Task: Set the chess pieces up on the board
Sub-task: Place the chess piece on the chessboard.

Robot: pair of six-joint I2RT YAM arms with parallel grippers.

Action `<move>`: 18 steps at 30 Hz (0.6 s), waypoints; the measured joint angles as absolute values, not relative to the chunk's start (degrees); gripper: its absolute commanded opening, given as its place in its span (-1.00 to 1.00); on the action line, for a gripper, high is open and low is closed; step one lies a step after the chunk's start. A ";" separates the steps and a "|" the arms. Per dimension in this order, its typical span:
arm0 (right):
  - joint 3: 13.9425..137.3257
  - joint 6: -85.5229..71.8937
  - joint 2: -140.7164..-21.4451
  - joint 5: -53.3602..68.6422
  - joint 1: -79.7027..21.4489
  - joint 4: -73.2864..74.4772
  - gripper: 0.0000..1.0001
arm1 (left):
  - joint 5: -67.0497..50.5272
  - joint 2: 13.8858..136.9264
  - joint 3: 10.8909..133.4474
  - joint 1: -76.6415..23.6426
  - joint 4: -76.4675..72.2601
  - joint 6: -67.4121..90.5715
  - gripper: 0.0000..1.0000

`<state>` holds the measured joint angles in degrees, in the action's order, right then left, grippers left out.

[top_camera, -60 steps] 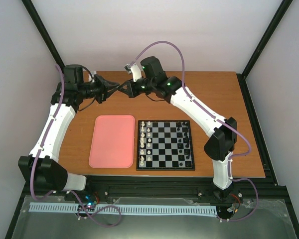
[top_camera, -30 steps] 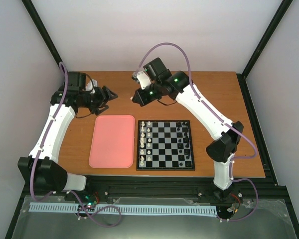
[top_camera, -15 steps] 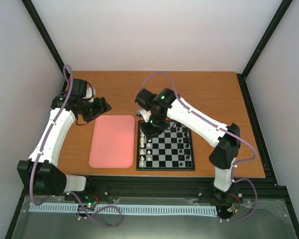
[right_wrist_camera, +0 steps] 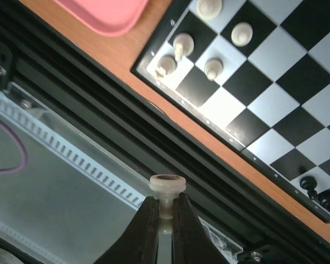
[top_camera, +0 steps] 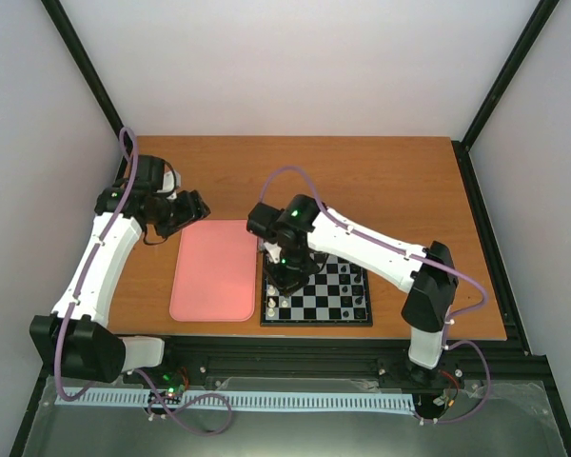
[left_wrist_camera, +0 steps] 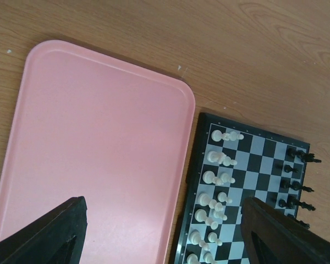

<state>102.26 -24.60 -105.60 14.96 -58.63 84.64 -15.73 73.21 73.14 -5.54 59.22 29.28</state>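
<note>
My right gripper is shut on a small white chess piece, pinched at its stem with its round end sticking out past the fingertips. In the top view the right gripper hangs over the left part of the board. White chess pieces stand in two columns along the board's left side, and several show near the board's near-left corner. My left gripper is open and empty above the pink tray, and sits at the tray's far-left corner.
Black pieces line the board's right side. The pink tray lies bare just left of the board. The table's near edge and a black rail run right below the board.
My right arm has swung from the far side of the table down over the board's left part with the white piece. The left arm drew back toward the left.
</note>
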 measured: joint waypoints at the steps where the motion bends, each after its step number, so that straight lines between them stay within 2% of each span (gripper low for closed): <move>1: 101.32 -24.18 -105.60 14.98 -59.22 84.64 -0.94 | -15.27 73.21 73.14 -5.56 59.29 29.26 0.57; 10: 91.26 -23.40 -105.38 14.22 -59.79 82.24 -0.94 | -13.08 73.43 73.23 -5.56 61.14 27.94 0.57; 18: 85.89 -23.38 -105.43 13.87 -59.86 74.35 -0.94 | -12.82 73.10 73.03 -5.56 61.34 27.14 0.57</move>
